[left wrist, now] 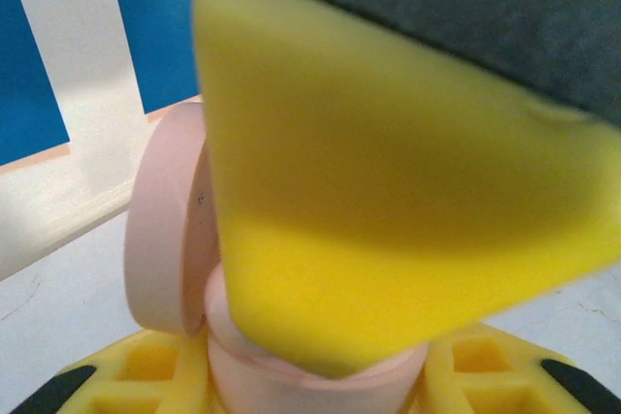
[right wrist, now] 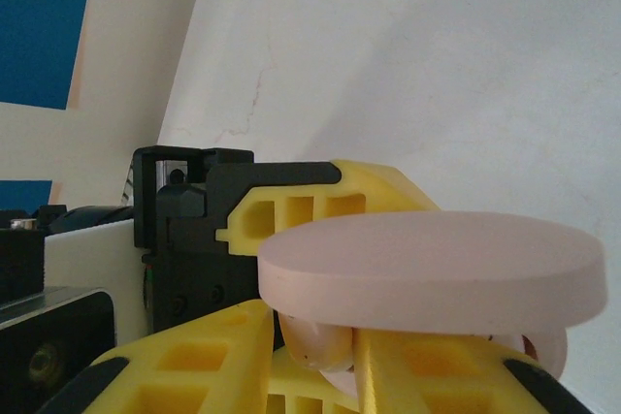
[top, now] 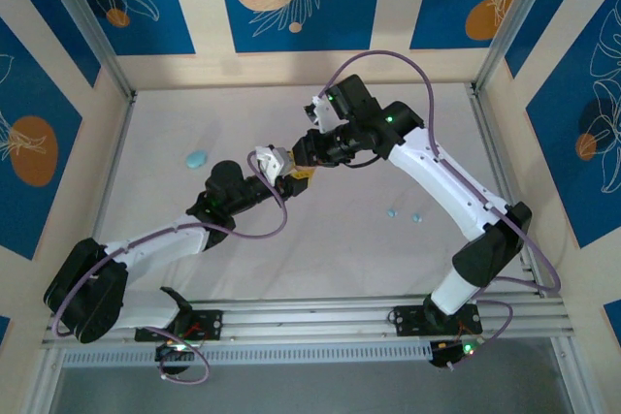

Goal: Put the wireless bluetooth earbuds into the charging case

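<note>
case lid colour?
Pale pink, plain, no pattern. The case lid shows best in the right wrist view.

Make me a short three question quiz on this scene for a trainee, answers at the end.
1. True or false: the lid of the pink case is shut.
2. Which gripper clamps the pink case? A left, B right, C neither.
3. What does the right gripper pinch beside the case?
Key: 1 false, the lid stands open. 2 A, the left gripper. 3 a pink earbud, it seems.
</note>
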